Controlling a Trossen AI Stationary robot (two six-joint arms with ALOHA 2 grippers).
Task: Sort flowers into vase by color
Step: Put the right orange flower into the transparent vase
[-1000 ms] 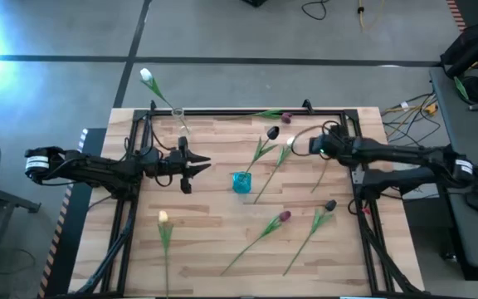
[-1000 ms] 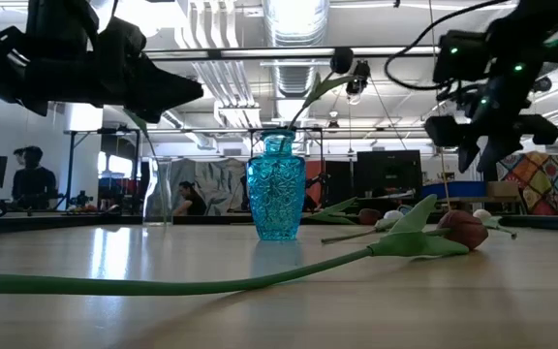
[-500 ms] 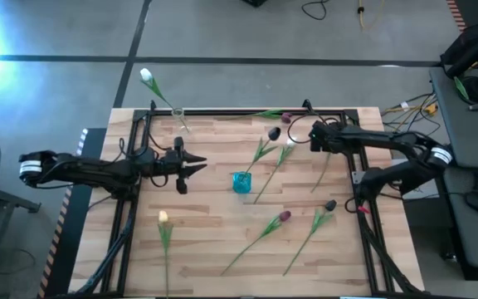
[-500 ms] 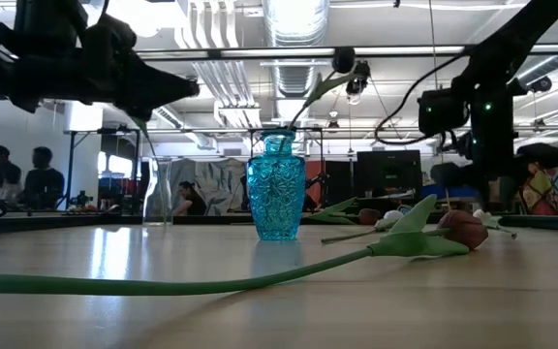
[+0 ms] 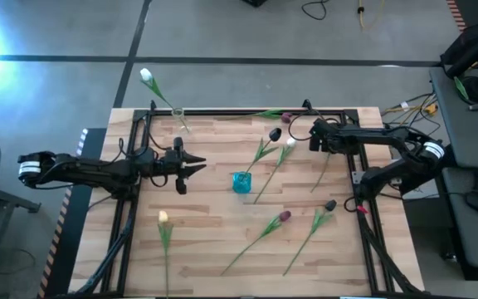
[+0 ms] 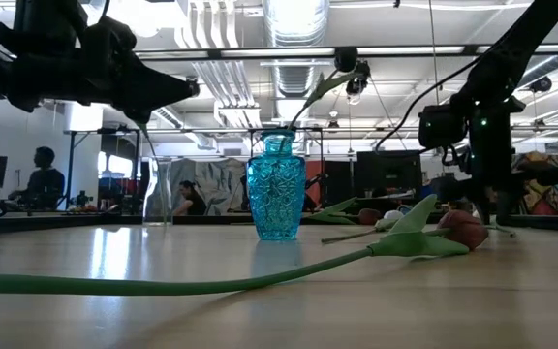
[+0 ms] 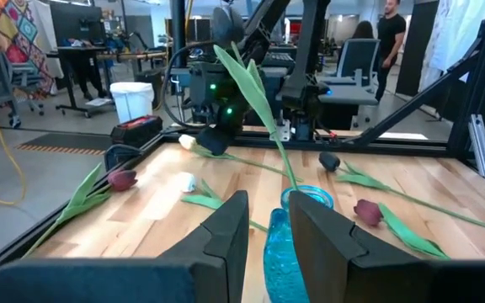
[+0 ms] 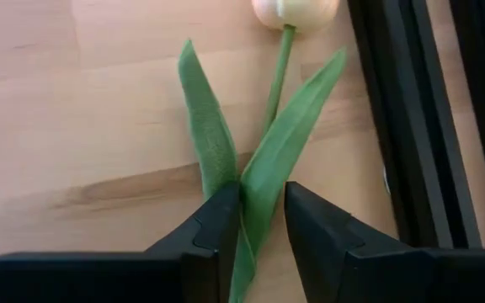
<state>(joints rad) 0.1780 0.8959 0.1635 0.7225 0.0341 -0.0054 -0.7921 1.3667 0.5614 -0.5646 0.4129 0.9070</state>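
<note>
Your table point(image 5: 206, 249) carries loose tulips across its right half and one cream tulip point(image 5: 163, 218) near the front left. The left gripper point(image 5: 191, 165) hovers left of the blue vase point(image 5: 241, 182), fingers a narrow gap apart and holding nothing. That vase holds one dark tulip point(image 6: 344, 60); a clear vase point(image 5: 178, 114) at the back left holds a white tulip point(image 5: 145, 75). Your right gripper point(image 8: 254, 220) sits low at the back right, fingers slightly parted around the leaves of a peach tulip point(image 8: 295, 10) lying on the table.
</note>
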